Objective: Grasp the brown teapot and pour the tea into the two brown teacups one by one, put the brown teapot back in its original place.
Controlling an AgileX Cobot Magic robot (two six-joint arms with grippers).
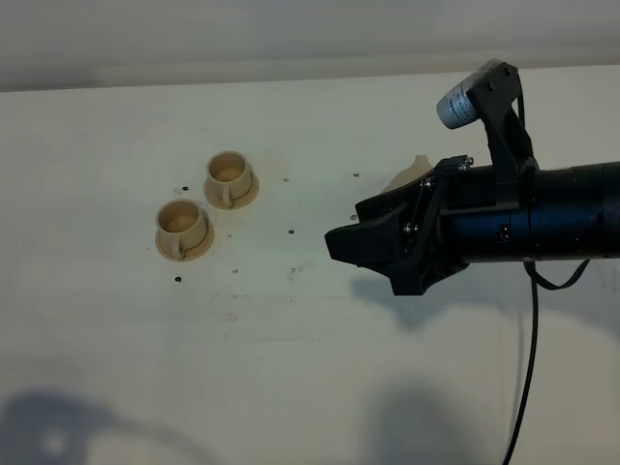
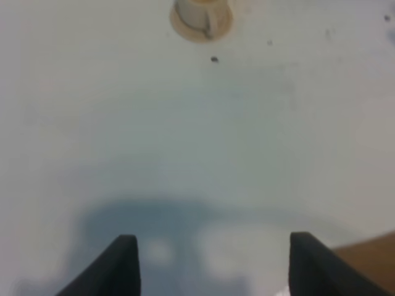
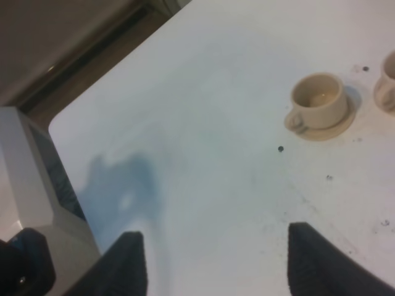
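My right claw [image 3: 213, 262] and left claw [image 2: 213, 265] gape wide, empty. Overhead, the squat light-tan clay teapot [image 1: 402, 178] peeks out centre-right behind my arm [image 1: 542, 223]. Two light-tan teacups [image 1: 182, 223] sit upper left, with bare white table [image 1: 291, 387] below. All three views show a table edge.

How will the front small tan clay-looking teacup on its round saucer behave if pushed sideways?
The front tan teacup looks rigid and probably brittle, like fired clay. It stands on a separate-looking round saucer, so a push would likely slide it or both. Squat and wide, it seems unlikely to tip.
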